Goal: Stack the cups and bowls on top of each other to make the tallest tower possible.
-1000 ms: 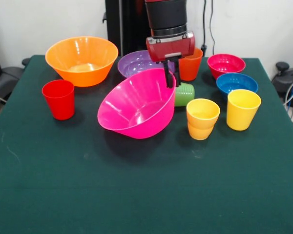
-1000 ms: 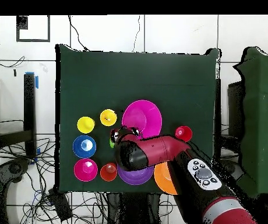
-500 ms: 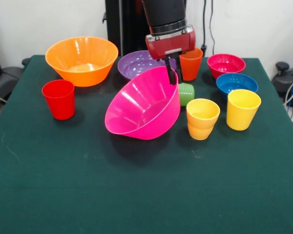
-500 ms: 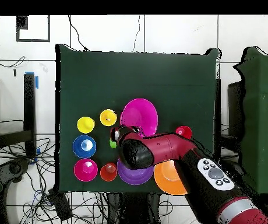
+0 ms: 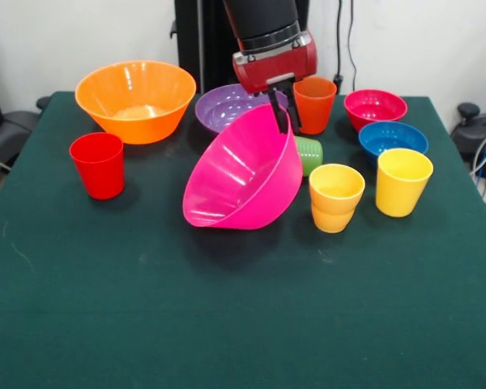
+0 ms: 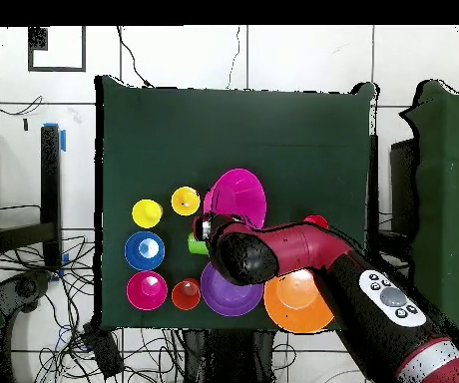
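Claw (image 5: 283, 121) clamped on the far rim of the big glossy hot-pink plastic bowl (image 5: 243, 174), and that bowl hangs steeply tilted, mouth turned toward the camera's left, low edge apparently off the green surface (image 5: 227, 324). Everything turns on this: the pink bowl dangles below and forward of the claw, while the large purple plastic bowl (image 5: 231, 105) sits just behind it and the large flared orange plastic bowl (image 5: 136, 99) lies further off to picture-left. Either looks a likely base, I'd say. The front camera gives the tilt and the pinch on the rim; from overhead the arm (image 6: 293, 254) covers the grip entirely, but the pink bowl (image 6: 238, 194) shows as a narrow oval beside the purple one (image 6: 229, 294). A small green plastic cup (image 5: 309, 154) lies on its side close behind.
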